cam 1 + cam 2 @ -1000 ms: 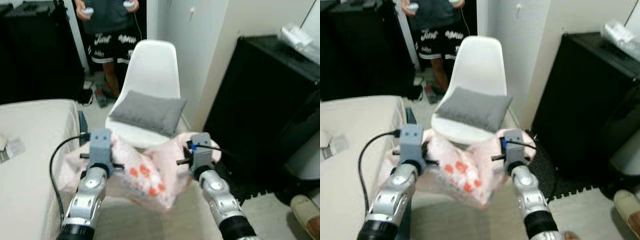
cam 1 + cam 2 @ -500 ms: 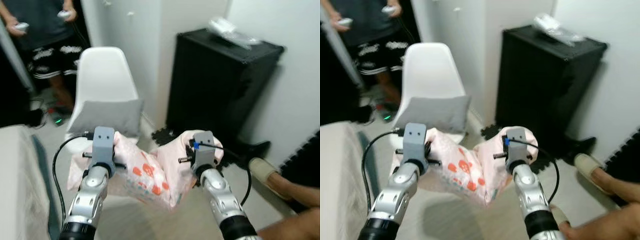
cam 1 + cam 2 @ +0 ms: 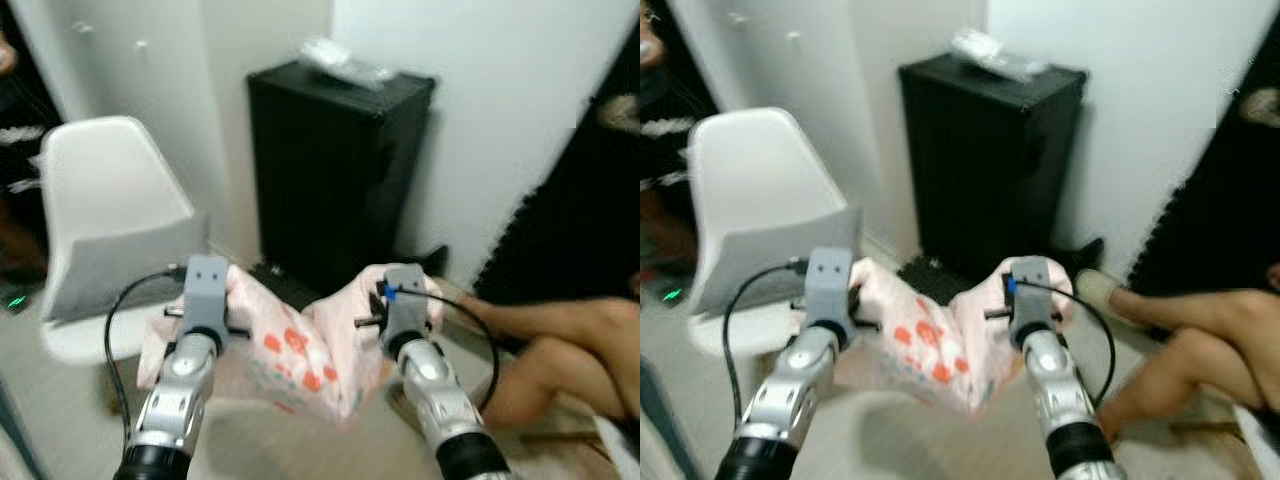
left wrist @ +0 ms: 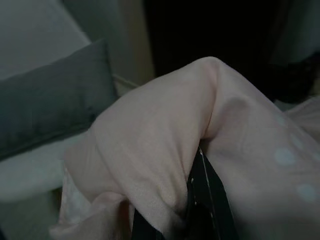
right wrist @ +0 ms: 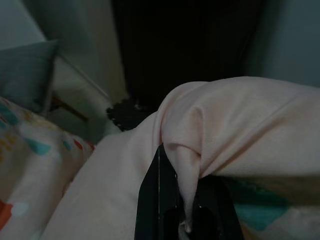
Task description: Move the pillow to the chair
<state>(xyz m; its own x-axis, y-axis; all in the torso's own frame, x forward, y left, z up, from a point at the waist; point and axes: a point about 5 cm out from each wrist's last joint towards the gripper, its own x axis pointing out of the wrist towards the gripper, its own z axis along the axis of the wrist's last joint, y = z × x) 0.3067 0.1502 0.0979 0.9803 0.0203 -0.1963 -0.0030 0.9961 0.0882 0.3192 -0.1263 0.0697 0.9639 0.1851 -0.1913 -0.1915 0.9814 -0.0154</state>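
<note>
Left eye view: I see the pink pillow (image 3: pixel 300 350) held in the air between both arms, left gripper (image 4: pixel 192 200) and right gripper (image 5: pixel 175 200) each clamped on its fabric, the white chair (image 3: pixel 95 200) to the left.

white chair (image 3: pixel 95 200) carries a grey cushion (image 3: pixel 115 270) on its seat — black cabinet (image 3: pixel 335 170) bears a clear bag (image 3: pixel 345 62).

pale pink pillow (image 4: pixel 165 150) cloth bunched over the left gripper (image 4: pixel 195 210), whose black fingers (image 4: pixel 207 200) pinched a fold. a grey cushion (image 4: pixel 50 100) lay beyond at ten o'clock on a white chair (image 4: pixel 30 175).
</note>
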